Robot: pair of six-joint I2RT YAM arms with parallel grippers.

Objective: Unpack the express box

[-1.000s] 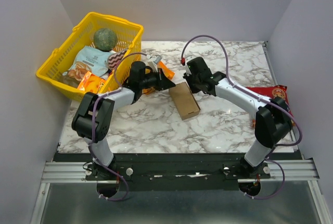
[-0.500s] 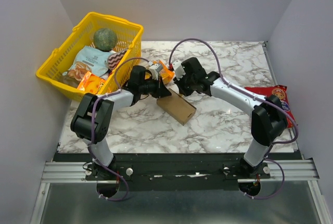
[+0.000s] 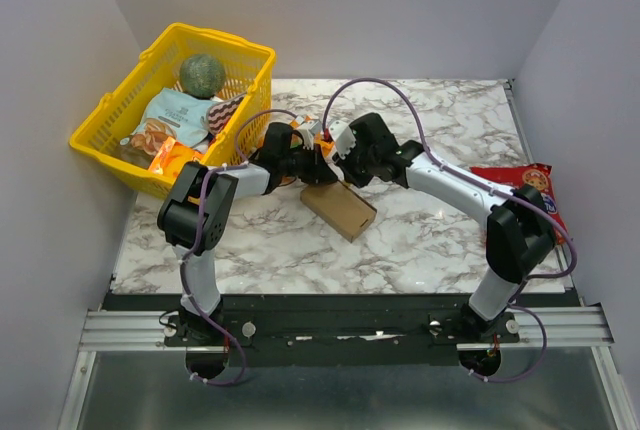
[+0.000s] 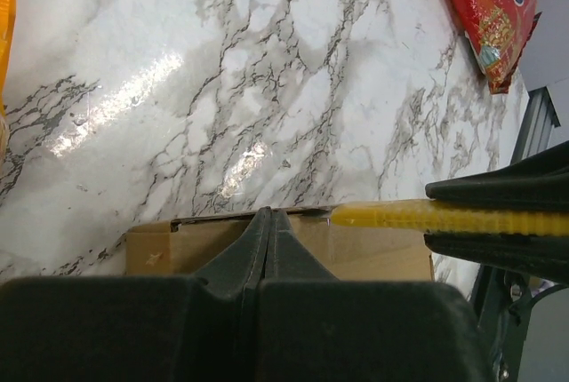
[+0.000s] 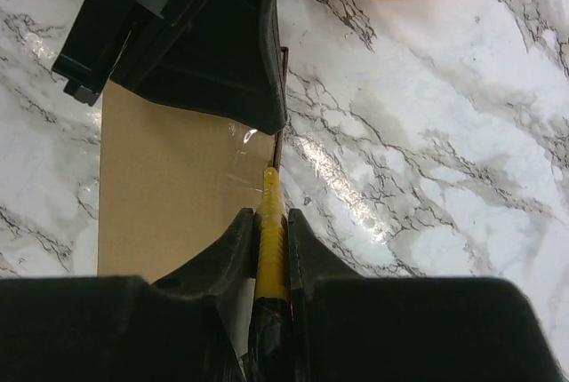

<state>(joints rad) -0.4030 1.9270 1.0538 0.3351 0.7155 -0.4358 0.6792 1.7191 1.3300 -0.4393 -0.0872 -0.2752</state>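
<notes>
Brown express box (image 3: 341, 210), one, left tool (image 4: 269, 215), right tool (image 5: 270, 218), one yellow stick (image 4: 400, 216)

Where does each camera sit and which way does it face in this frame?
Top external: above and behind the bases, looking down on the marble table; both arms show.
Left wrist: on the left arm, looking along the shut left tool over the express box.
Right wrist: looking down the right tool gripping a yellow stick.
Both wrist views share the box and stick.
</notes>
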